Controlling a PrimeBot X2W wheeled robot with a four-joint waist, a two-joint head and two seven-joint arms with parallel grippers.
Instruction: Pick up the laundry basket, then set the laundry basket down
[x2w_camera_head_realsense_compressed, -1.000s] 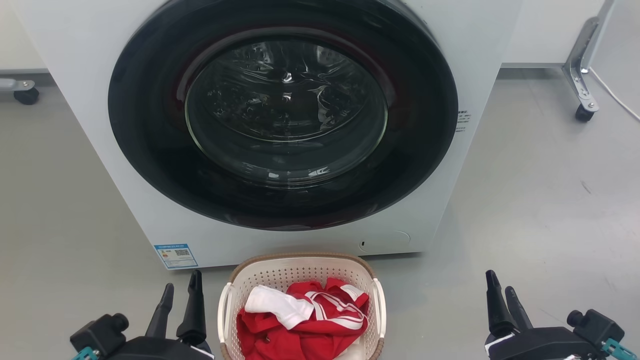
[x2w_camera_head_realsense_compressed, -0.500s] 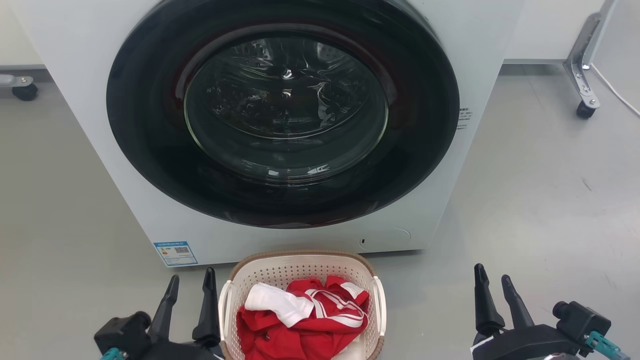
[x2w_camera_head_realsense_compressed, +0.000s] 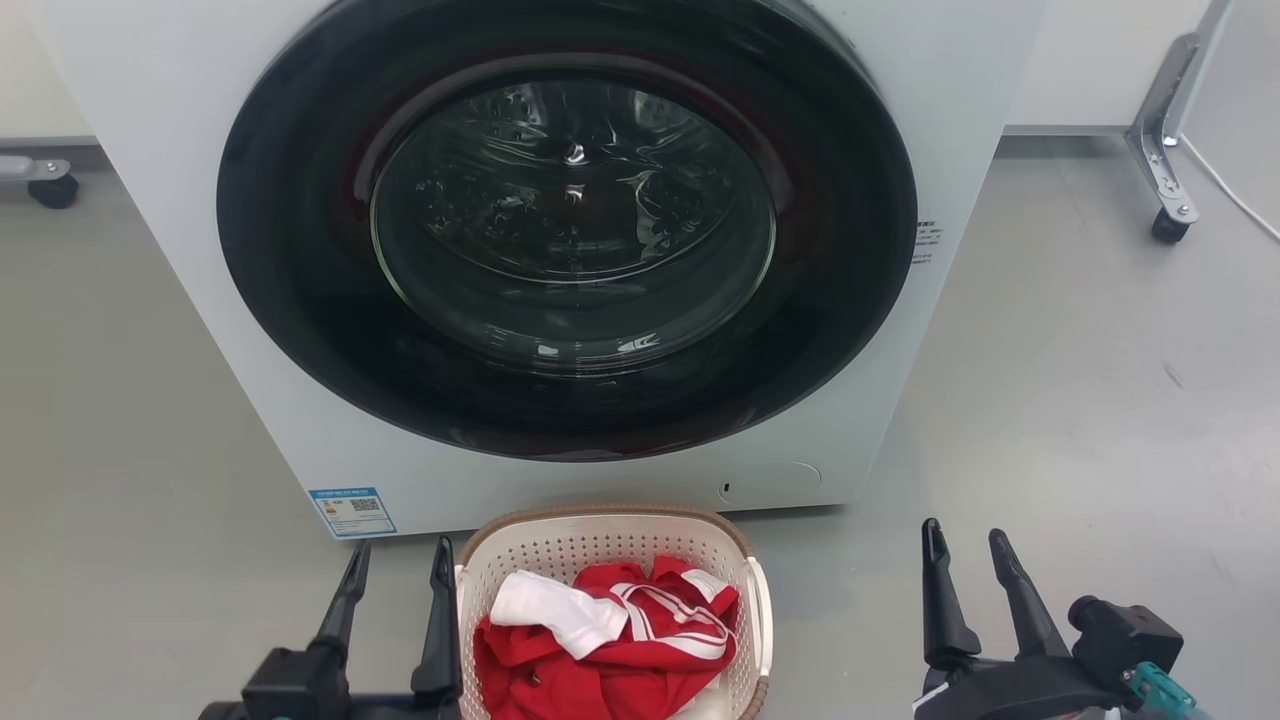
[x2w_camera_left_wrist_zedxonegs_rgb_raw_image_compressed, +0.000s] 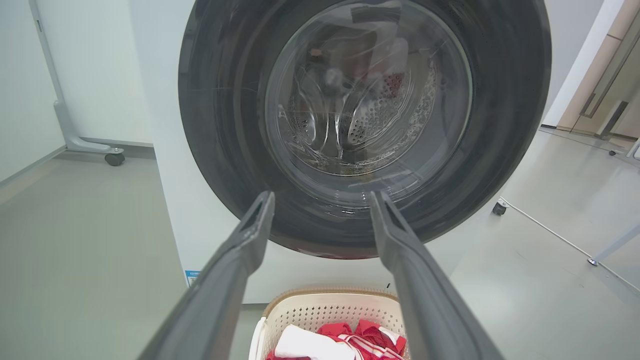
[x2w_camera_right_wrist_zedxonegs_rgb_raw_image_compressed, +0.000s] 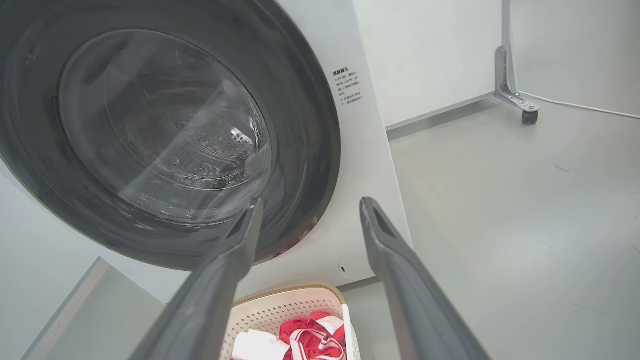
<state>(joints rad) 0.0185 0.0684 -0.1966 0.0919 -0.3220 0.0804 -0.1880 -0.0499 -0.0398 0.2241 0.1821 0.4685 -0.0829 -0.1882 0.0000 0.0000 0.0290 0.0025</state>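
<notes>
**Basket lift hangs on an uneven reach**

The left pincer (x2w_camera_head_realsense_compressed: 400, 548) is released, its fingers spread and empty. Its inner finger stands right against the left handle (x2w_camera_left_wrist_zedxonegs_rgb_raw_image_compressed: 257, 337) of the laundry basket (x2w_camera_head_realsense_compressed: 600, 548); whether the two touch cannot be told. The basket sits on the floor (x2w_camera_head_realsense_compressed: 1080, 400) between both pincers, just short of the washing machine (x2w_camera_head_realsense_compressed: 565, 230) ahead of them, and holds red and white clothes (x2w_camera_head_realsense_compressed: 600, 665). The right pincer (x2w_camera_head_realsense_compressed: 965, 532) is also released, fingers apart, and is well off to the outside of the right handle (x2w_camera_head_realsense_compressed: 763, 610).

The likely trouble is imbalance. If the left side clamps and rises before the right has reached its handle, the basket would tip and the clothes could slide out to the right. A finger coming in beside the handle and not around it could push the light basket sideways, or forward into the machine's front.

The basket stands upright, mouth open to the ceiling and a handle facing each pincer. Its long axis seems to run from between the pincers toward the machine, though its near end is cropped, so that is a judgement
</notes>
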